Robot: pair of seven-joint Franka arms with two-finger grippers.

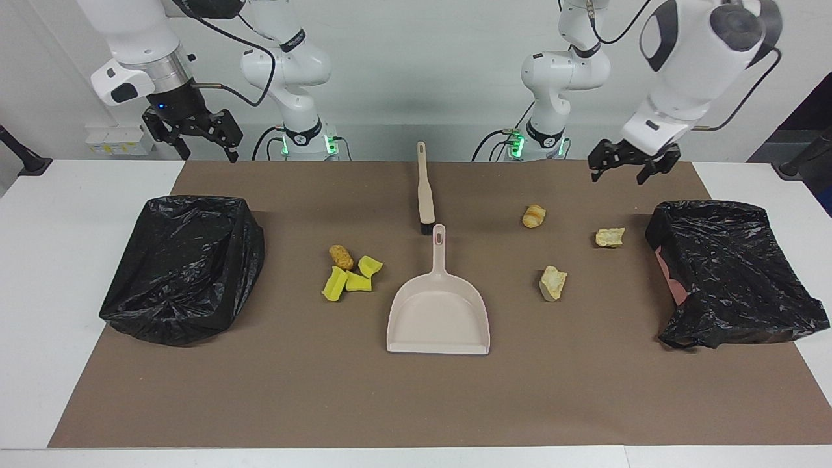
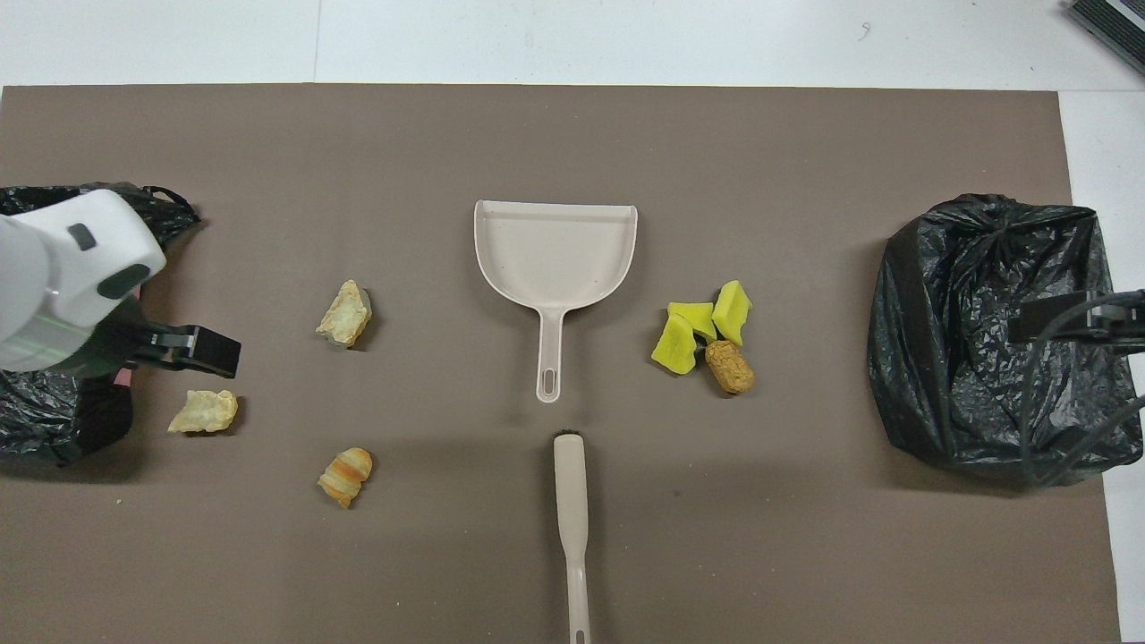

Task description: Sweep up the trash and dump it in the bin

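The trash lies in two loose groups on the brown mat (image 1: 416,403): three yellow sponge pieces (image 1: 351,277) touching an orange-brown nugget (image 1: 340,257) toward the right arm's end, just beside the dustpan (image 1: 439,315), and three pale bread-like chunks (image 1: 553,283) spread apart toward the left arm's end, near that end's black-lined bin (image 1: 734,273). All of it looks light and soft, likely to roll or skid when pushed, so the brush (image 1: 424,188) would be taken by its slim stiff handle, which points toward the robots, and the dustpan by its handle. Both are rigid plastic and probably slippery. The left gripper (image 1: 625,168) hangs open and empty above the mat's edge near the chunks; the right gripper (image 1: 195,133) waits, also open and empty, above the other bin (image 1: 185,266). The facing view shows both grippers well clear of the table. The overhead view shows the dustpan's mouth facing away from the robots and a pink patch where the liner has slipped.
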